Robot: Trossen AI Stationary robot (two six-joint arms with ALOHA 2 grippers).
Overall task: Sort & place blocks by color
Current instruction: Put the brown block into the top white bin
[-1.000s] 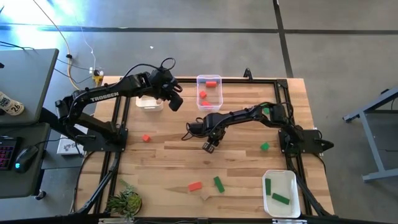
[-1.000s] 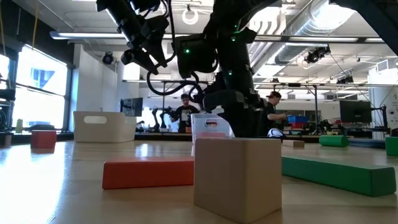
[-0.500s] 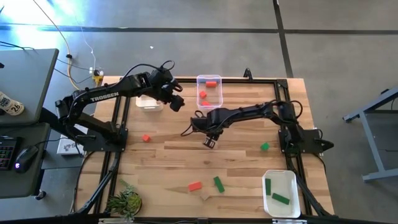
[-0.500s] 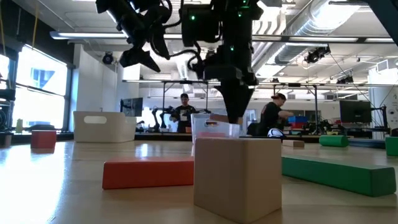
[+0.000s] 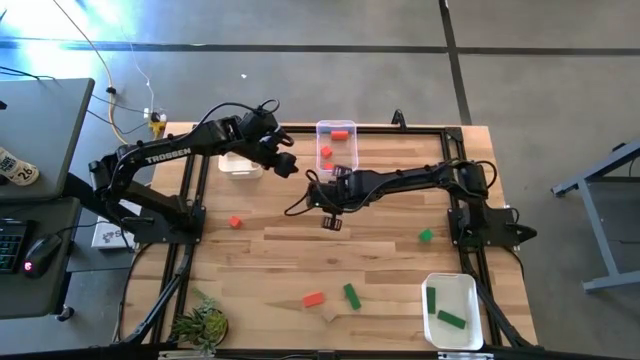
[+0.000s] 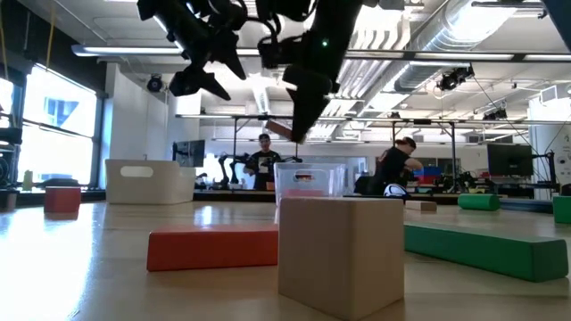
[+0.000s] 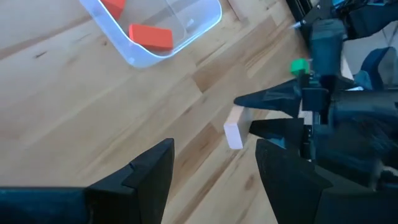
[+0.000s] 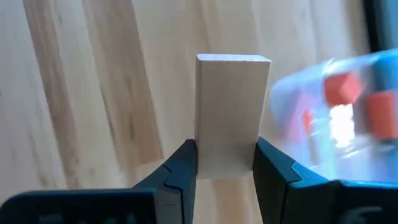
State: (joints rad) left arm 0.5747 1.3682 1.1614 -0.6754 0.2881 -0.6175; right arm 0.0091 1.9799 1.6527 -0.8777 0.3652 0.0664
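My right gripper (image 5: 329, 218) hangs over the table's middle, just in front of the clear bin (image 5: 337, 150), and is shut on a pale wood bar (image 8: 232, 106). My left gripper (image 5: 284, 163) is open in the air between the white bin (image 5: 238, 166) and the clear bin, touching nothing. Red blocks (image 7: 150, 36) lie on the clear bin's floor. On the table lie a red cube (image 5: 235, 222), a red bar (image 5: 314, 299), a green bar (image 5: 351, 295), a pale block (image 5: 330, 315) and a green cube (image 5: 426, 236). My right gripper pinches the pale wood bar between its two fingers (image 8: 181, 163), which sit on the two long sides of its near end (image 8: 225, 163). The bar's far end (image 7: 234, 134) sticks out past the fingertips. The fingers slant down toward the table's left, and the bar is lifted clear of the table.
A second white bin (image 5: 472, 322) with green bars (image 5: 431, 300) stands at the table's near right corner. A small plant (image 5: 202, 325) stands at the near left corner. A dark frame (image 5: 400, 128) runs around the table. People (image 6: 264, 159) show in the room beyond.
My right gripper has risen from near the table top with the pale bar and moved a little toward the table's left and far side, tipping from pointing straight down to a slant. The bar is now higher above the table.
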